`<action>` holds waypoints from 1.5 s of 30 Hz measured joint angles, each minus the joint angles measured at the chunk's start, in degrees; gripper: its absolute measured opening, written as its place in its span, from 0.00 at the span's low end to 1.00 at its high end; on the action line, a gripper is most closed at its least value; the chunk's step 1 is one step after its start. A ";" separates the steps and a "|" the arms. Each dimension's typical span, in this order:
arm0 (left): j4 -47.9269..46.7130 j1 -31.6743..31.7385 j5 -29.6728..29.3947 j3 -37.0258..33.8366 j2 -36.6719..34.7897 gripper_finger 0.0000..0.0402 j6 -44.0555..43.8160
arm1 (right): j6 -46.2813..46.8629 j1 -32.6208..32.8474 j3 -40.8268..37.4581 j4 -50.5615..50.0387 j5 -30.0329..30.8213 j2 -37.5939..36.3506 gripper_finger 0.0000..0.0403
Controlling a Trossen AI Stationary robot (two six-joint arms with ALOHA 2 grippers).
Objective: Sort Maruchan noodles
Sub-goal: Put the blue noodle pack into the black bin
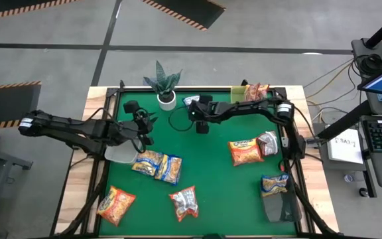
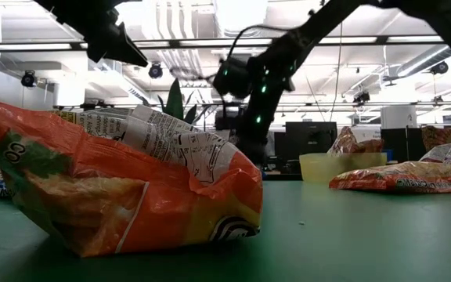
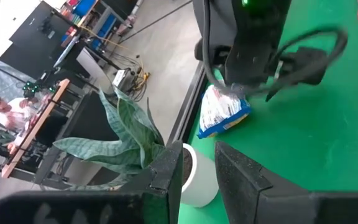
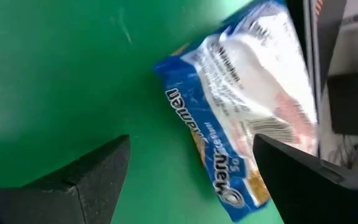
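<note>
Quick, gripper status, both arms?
Left gripper: nearly closed, holding nothing.
Right gripper: open over the blue noodle packet, not holding it.

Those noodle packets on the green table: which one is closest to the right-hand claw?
The blue-and-white packet at the table's far edge beside the potted plant. It lies loose below the open right gripper; the other packets lie farther toward the near side.

- Counter (image 1: 217, 172): green surface, pale wood rim.
- Packet (image 4: 241, 118) under the right hand (image 4: 191, 174): blue and white, yellow edge.
- Near packet (image 2: 124, 192): orange.
- Plant (image 3: 120, 134): mottled green leaves, white pot.
</note>
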 joint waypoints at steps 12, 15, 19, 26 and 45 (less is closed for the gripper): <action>0.09 0.00 0.04 -0.26 0.23 0.19 0.17 | 2.51 -3.71 1.44 7.84 1.48 3.07 0.75; 0.31 0.00 0.03 -0.27 0.32 0.19 0.31 | 2.44 -4.81 1.44 8.10 0.30 3.16 0.67; 0.26 0.00 0.03 -0.27 0.38 0.19 0.43 | 2.57 -5.73 1.44 9.33 -1.92 4.53 0.53; 0.35 0.00 0.03 -0.27 0.38 0.19 0.45 | 2.12 -5.80 1.55 9.66 -2.35 4.94 0.23; 0.60 0.00 0.05 -0.27 0.41 0.19 0.62 | 20.71 -5.44 1.42 -13.15 -20.92 -11.00 0.02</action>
